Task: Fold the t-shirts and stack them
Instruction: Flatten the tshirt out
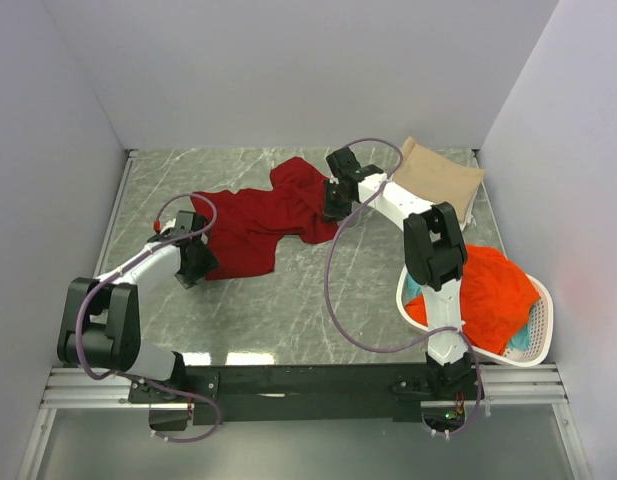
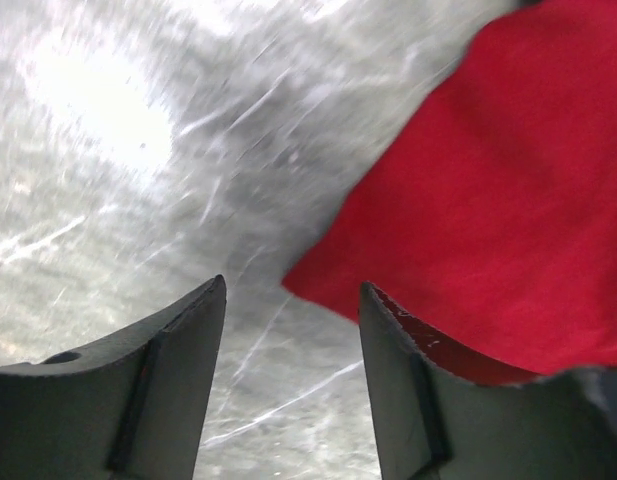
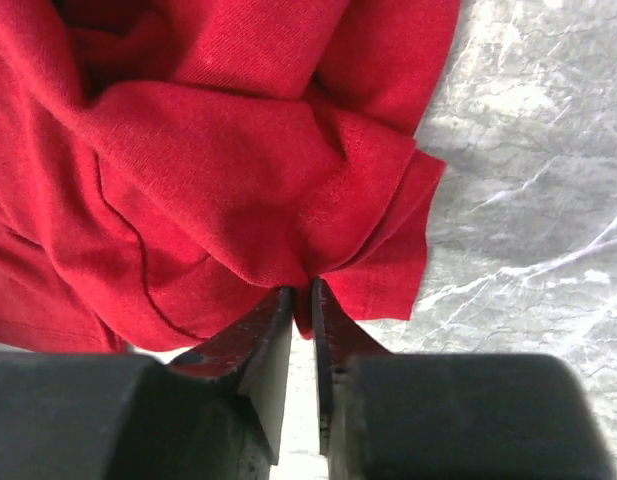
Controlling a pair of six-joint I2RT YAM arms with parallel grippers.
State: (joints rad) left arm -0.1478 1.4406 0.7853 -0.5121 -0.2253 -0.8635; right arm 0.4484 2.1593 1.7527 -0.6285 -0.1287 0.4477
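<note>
Top view: the dark red t-shirt (image 1: 263, 215) lies rumpled in the middle of the table (image 1: 368, 290). The left gripper (image 1: 193, 258) is at its near-left corner and the right gripper (image 1: 336, 205) at its far-right edge, I'd guess so they can stretch it flat. A tan t-shirt (image 1: 440, 172) sits folded in the far right corner, and an orange-red t-shirt (image 1: 493, 290) fills the white laundry basket (image 1: 536, 352).

Left wrist: jaws apart, straddling the shirt's corner, nothing pinched yet.

Right wrist: jaws nearly closed, pinching a bunched fold of hem, so that side's got its hold.
</note>
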